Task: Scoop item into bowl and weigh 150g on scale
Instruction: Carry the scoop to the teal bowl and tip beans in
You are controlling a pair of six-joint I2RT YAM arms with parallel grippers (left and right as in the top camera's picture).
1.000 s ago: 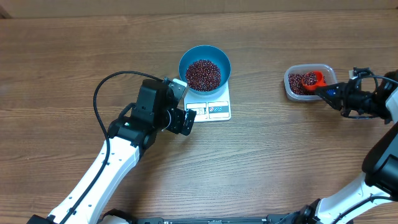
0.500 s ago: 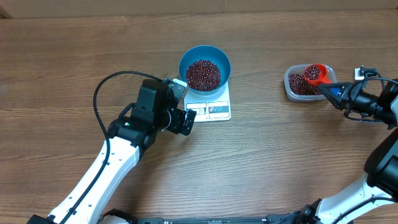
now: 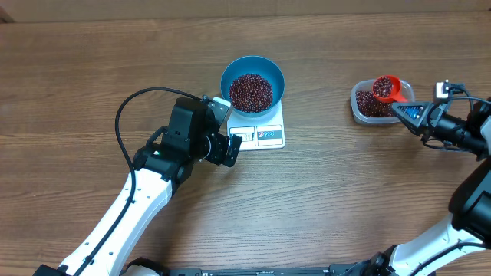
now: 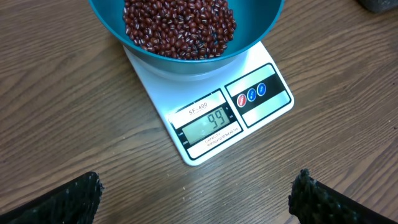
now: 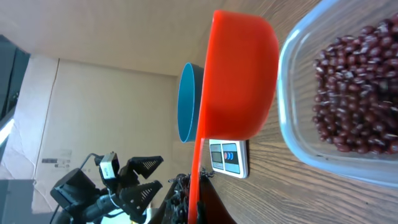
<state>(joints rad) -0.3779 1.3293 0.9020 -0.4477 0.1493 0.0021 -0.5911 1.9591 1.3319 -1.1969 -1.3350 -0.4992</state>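
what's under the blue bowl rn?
The white scale. Its display strip, reading 99, and the buttons stick out in front. The bowl overhangs the platform, so most of the platform beneath it is hidden.

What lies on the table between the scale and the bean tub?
Nothing. In the overhead view, the stretch from the scale to the tub is bare wooden table.
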